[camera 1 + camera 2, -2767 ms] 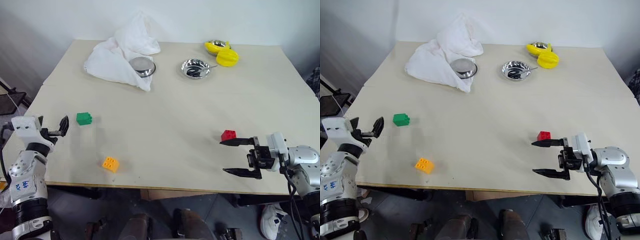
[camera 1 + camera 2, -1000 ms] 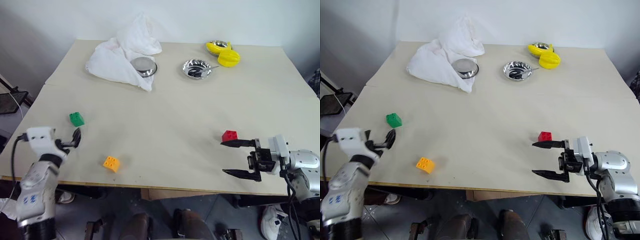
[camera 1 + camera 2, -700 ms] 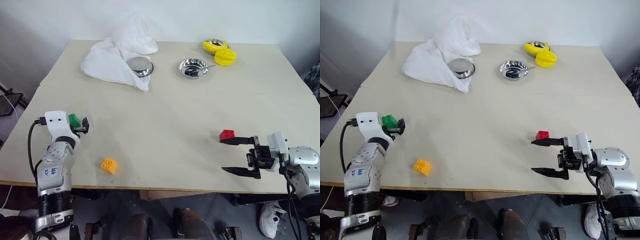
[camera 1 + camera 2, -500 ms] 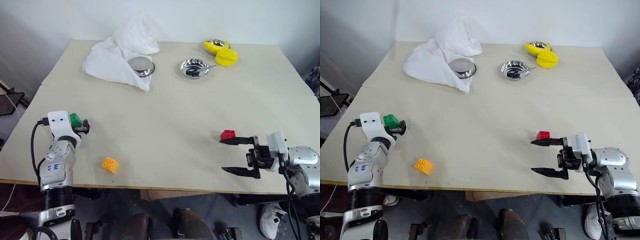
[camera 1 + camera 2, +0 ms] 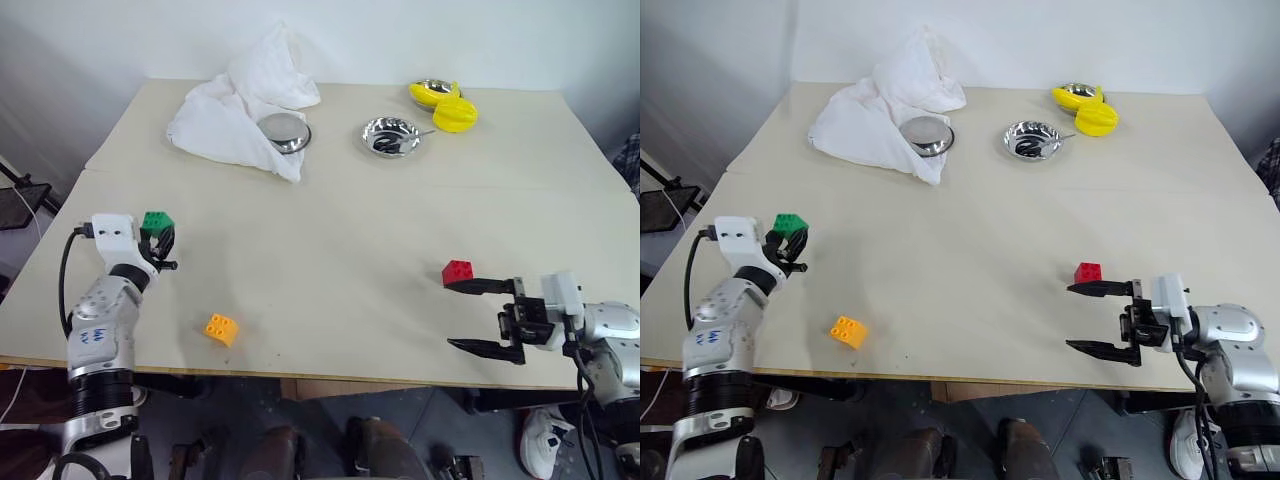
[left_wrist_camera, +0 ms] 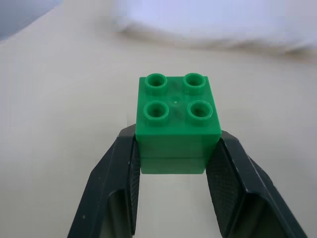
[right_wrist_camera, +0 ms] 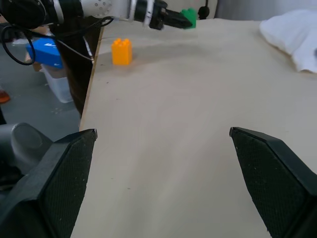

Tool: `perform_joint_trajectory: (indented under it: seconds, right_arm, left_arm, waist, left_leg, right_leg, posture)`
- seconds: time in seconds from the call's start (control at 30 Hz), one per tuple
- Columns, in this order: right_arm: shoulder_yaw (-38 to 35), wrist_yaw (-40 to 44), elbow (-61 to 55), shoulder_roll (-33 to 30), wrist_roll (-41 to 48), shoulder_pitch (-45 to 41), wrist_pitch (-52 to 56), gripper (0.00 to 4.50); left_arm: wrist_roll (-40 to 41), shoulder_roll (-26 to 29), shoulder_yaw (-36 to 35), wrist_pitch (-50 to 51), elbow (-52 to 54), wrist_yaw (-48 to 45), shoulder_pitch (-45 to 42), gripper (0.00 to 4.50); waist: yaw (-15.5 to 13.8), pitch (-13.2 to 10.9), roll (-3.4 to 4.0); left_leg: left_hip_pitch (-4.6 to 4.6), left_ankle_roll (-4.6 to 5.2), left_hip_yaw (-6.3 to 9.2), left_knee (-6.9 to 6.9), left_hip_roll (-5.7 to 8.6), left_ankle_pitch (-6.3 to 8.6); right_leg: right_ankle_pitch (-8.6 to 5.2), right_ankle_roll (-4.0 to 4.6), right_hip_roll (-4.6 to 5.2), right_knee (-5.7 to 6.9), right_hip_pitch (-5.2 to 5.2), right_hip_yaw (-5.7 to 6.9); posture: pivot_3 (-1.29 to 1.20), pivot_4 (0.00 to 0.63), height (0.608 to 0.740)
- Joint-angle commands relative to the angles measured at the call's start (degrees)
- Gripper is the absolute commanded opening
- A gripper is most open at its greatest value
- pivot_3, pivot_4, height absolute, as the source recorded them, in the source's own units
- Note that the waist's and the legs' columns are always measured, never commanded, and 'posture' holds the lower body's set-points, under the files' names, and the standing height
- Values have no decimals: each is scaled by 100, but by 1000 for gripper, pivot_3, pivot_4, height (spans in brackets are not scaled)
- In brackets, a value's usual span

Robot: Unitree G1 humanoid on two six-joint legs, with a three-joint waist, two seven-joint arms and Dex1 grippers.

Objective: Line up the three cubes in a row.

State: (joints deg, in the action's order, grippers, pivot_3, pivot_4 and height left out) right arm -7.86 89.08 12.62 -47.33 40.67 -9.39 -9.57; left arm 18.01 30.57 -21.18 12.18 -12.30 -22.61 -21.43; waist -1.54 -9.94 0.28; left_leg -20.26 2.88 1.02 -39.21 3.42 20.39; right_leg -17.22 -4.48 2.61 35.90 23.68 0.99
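Observation:
My left gripper (image 5: 160, 233) is shut on the green cube (image 5: 157, 221) and holds it just off the table near the left edge. In the left wrist view the studded green cube (image 6: 178, 116) sits upright between the two black fingers (image 6: 119, 178). The orange-yellow cube (image 5: 222, 328) lies near the front edge, to the right of that hand. The red cube (image 5: 458, 272) rests at the front right, beside the far finger of my right gripper (image 5: 449, 314), which is open and empty and points left. The right wrist view shows the orange-yellow cube (image 7: 122, 51) and the green cube (image 7: 188, 17) far off.
At the back of the table (image 5: 350, 230), a steel bowl lies partly over a white cloth. A second steel bowl (image 5: 391, 136) stands to its right. Yellow toys (image 5: 448, 108) sit at the back right.
The left gripper reached the green cube, closed on it and raised it a little. The right gripper stayed open in place beside the red cube.

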Motion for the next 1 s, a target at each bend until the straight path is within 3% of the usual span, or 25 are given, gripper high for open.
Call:
perform_joint_trajectory:
  seconds: [0.03, 0.17, 0.3, 0.4, 0.57, 0.7, 1.0]
  right_arm:
    - [-745, 311, -313, -323, 240, 354, 98, 4500]
    - [-1465, 108, -546, -458, 392, 916, 282, 4500]
    - [-2063, -170, -626, -292, 371, 1418, 291, 4500]
    - [-2375, -312, -489, -165, 266, 1669, 245, 4500]
    - [-2840, -457, -85, -46, 73, 1908, 9, 4500]
    - [-2975, -682, -512, 129, 68, 2295, 130, 4500]
    - [-2895, -996, -1419, 422, 130, 2606, 460, 4500]
  left_arm:
    - [497, 544, 404, -170, 467, -1784, -241, 1495]
    - [598, 647, 1430, -102, 245, -3479, -1098, 1495]
    - [-211, -73, 2668, -804, -955, -4272, -2211, 1495]
    - [-686, -751, 3221, -1357, -1972, -4511, -2877, 1495]
    - [-1182, -1778, 3537, -2022, -3594, -4453, -3759, 1495]
    - [-1621, -2378, 3688, -2284, -4536, -4157, -4307, 1495]
    - [-2209, -2840, 3701, -2426, -5591, -3757, -4762, 1495]
  waist:
    - [-13, 0, 0]
    - [-129, 0, 0]
    - [-155, 4, 7]
    - [-138, 2, 3]
    - [-76, -6, -10]
    - [-99, -6, -11]
    - [-101, -7, -11]
  left_leg:
    - [0, 0, 1, 0, 0, 0]
    - [-1, 3, 7, 0, 2, -1]
    - [1, 10, 5, -2, 9, -5]
    - [-1, 11, 3, 1, 9, -4]
    - [-15, 11, -9, 3, 8, -4]
    - [-13, 9, -8, 3, 7, -5]
    - [-12, 8, -10, 3, 8, -5]
  right_leg:
    - [0, 0, 0, 1, -1, 0]
    - [0, 0, 6, -11, -12, 4]
    - [2, -3, 8, -19, -21, 0]
    - [3, -5, 5, -15, -14, 0]
    - [4, -7, -3, -1, 13, -9]
    - [3, -7, -3, 0, 12, -9]
    - [4, -7, -3, 5, 13, -20]
  posture:
    - [0, 150, 740]
    - [0, 150, 740]
    - [0, 150, 740]
    - [0, 150, 740]
    - [0, 150, 740]
    - [0, 150, 740]
    - [0, 150, 740]
